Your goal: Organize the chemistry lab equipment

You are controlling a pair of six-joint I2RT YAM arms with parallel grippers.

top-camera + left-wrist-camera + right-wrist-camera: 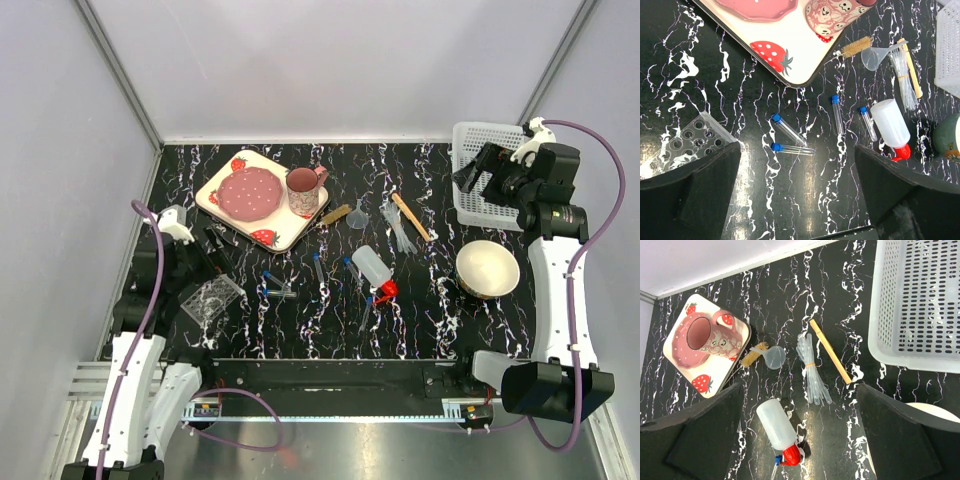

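Note:
Several blue-capped tubes [272,281] [789,130] lie loose at the table's middle. The clear tube rack [211,298] [685,145] lies at the left. The red-capped squeeze bottle [372,268] [891,125] [777,427] lies on its side. The clear funnel [359,215] [774,357], the banded droppers [400,232] [812,372], a wooden stick [410,215] [830,350] and a brush [335,214] [754,355] lie behind it. My left gripper [215,240] [797,200] is open and empty high by the tube rack. My right gripper [468,175] [800,440] is open and empty, high by the basket.
A white perforated basket [480,180] [920,305] stands at the back right. A cream bowl [488,268] sits in front of it. A strawberry-print tray [285,235] with a pink plate and mug [304,191] is at the back left.

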